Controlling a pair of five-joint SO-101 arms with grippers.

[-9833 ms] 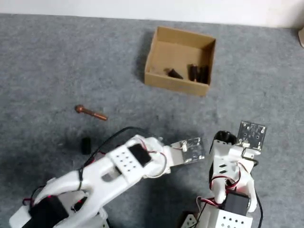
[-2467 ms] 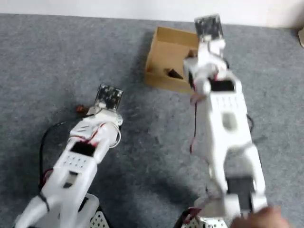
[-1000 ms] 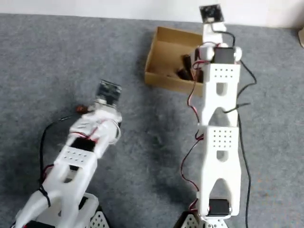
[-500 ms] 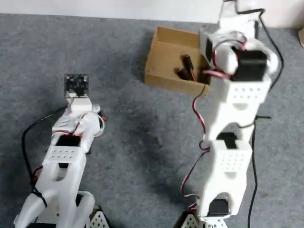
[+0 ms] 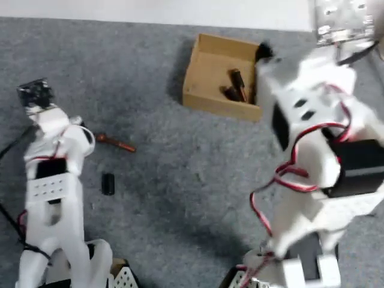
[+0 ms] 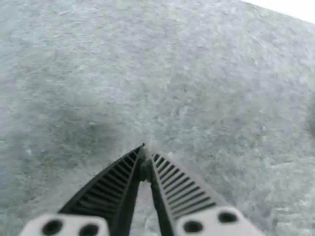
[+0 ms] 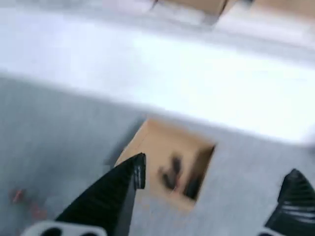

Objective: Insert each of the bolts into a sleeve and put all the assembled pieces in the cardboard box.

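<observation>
The bolt [image 5: 116, 142] lies loose on the grey carpet [image 5: 180, 198], just beside the left arm [image 5: 53, 180], on the side facing the right arm. The black sleeve [image 5: 108, 183] stands apart from it, also beside the left arm but nearer that arm's base. Bolt and sleeve do not touch.

The left gripper [image 6: 146, 155] has its ribbed jaws brought together at the tips, with nothing between them, and it points at bare carpet. The carpet's far edge meets a white strip [image 5: 150, 9] off to one corner ahead of it.

The right arm [image 5: 318, 150] is lifted high. The right gripper [image 7: 216, 167] has its fingers spread wide apart and holds nothing. The cardboard box [image 5: 198, 99] sits below and ahead of it, framed between the two fingers and near the carpet's far edge. A broad stretch of open carpet separates the two arms and runs up to the box's near wall.

Inside the box, dark pieces [image 5: 233, 88] lie close together against the wall on the right arm's side. There are at least two; the exact number cannot be told.
</observation>
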